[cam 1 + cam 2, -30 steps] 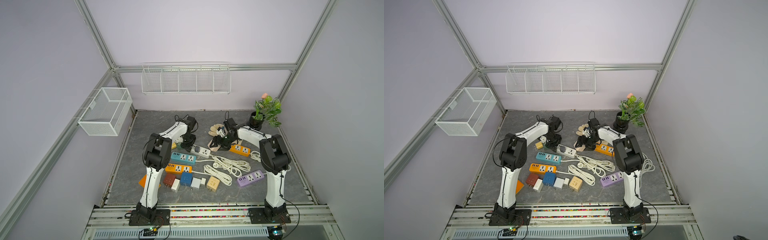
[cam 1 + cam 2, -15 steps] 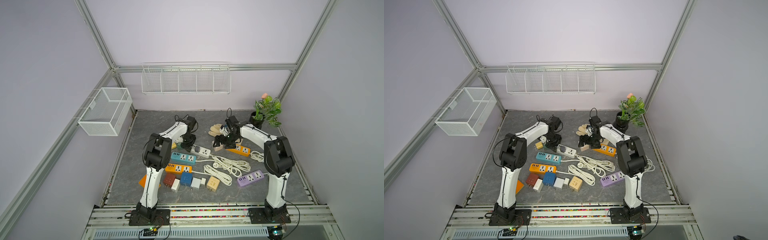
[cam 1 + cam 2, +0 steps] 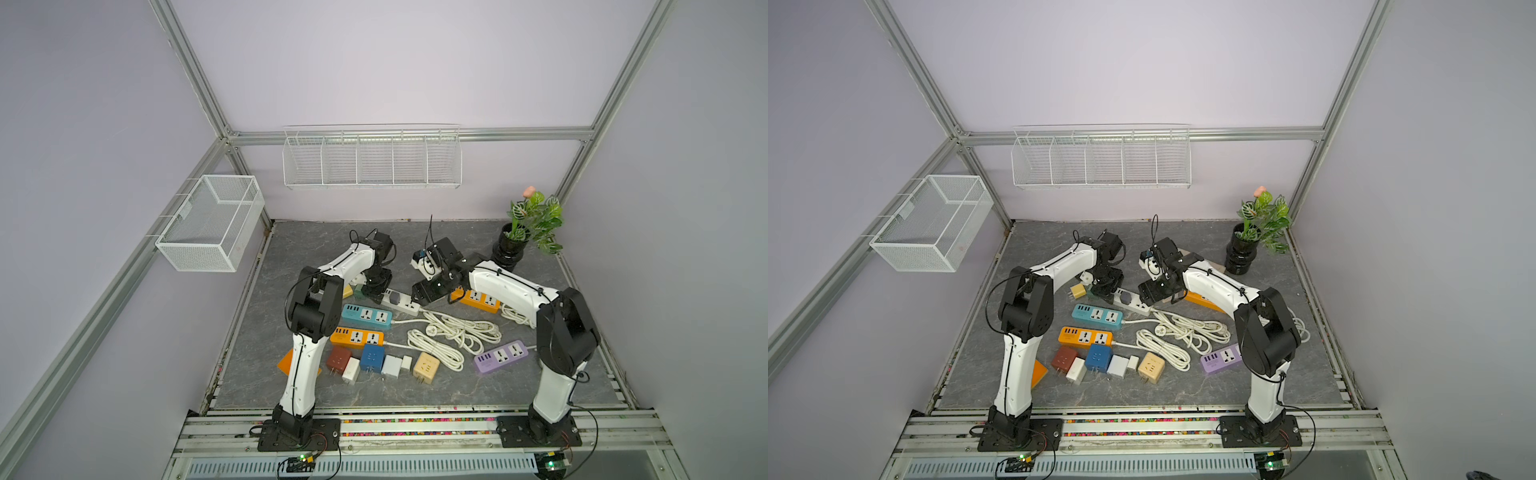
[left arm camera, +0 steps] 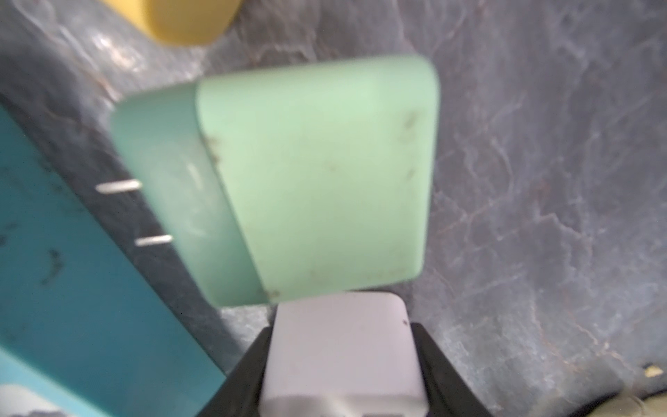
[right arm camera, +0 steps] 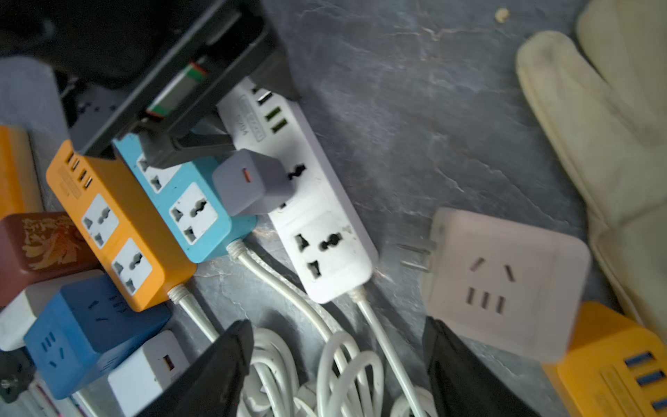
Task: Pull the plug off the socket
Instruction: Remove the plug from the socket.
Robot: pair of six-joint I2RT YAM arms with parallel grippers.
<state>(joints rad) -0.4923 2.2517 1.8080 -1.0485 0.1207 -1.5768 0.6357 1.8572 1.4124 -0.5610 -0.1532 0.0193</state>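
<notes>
— On the desk (image 3: 316, 249), where is the plug, can you see it?
— Yes. I see the grey plug (image 5: 252, 184) seated in the white power strip (image 5: 325, 231), between its USB end and its cord end.
— And the left hand (image 4: 341, 335)?
— It is closed on the USB end of that strip. The white body sits tight between its black fingers.
— What does the right hand (image 5: 335, 325) do?
— Its fingers stand apart and grip nothing. It hangs near the cord end of the strip. A pale pink cube adapter (image 5: 505, 281) lies on the desk just beside one finger.
</notes>
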